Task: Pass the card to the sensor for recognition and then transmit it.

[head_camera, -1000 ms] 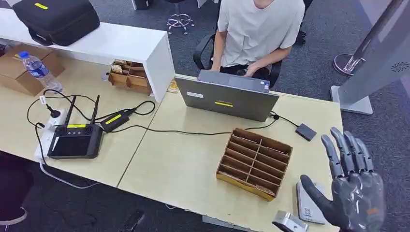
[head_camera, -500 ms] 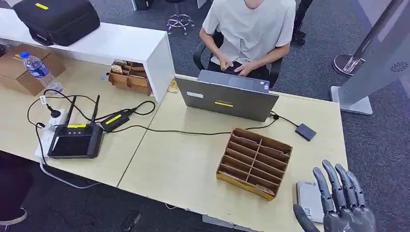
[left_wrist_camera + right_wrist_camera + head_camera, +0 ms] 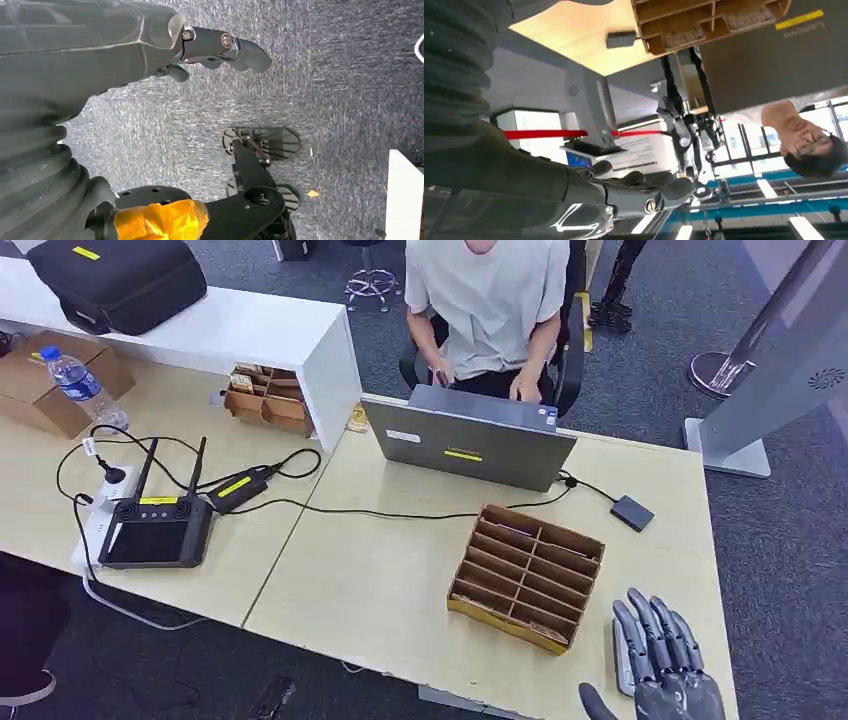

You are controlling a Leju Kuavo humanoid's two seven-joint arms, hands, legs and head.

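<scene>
My right hand [image 3: 665,670] hovers at the table's near right corner with its fingers straight and apart, holding nothing. It covers most of a white sensor box [image 3: 621,652], of which a thin strip shows beside the fingers. Just left of the hand stands a wooden divider tray [image 3: 528,575]; a patterned card [image 3: 546,632] lies in one of its near compartments. The right wrist view shows my right hand [image 3: 624,190] empty, with the tray [image 3: 704,20] beyond it. My left hand [image 3: 125,45] hangs over grey carpet, its fingers loose and empty.
A grey laptop [image 3: 468,443] stands behind the tray, with a person [image 3: 485,300] seated at it. A small black box [image 3: 632,512] on a cable lies at the right. A controller [image 3: 158,532], cables and a water bottle [image 3: 82,387] sit on the left table.
My right hand has dropped lower and nearer, from raised above the table's corner to low over the white sensor box. The person has shifted left in the chair.
</scene>
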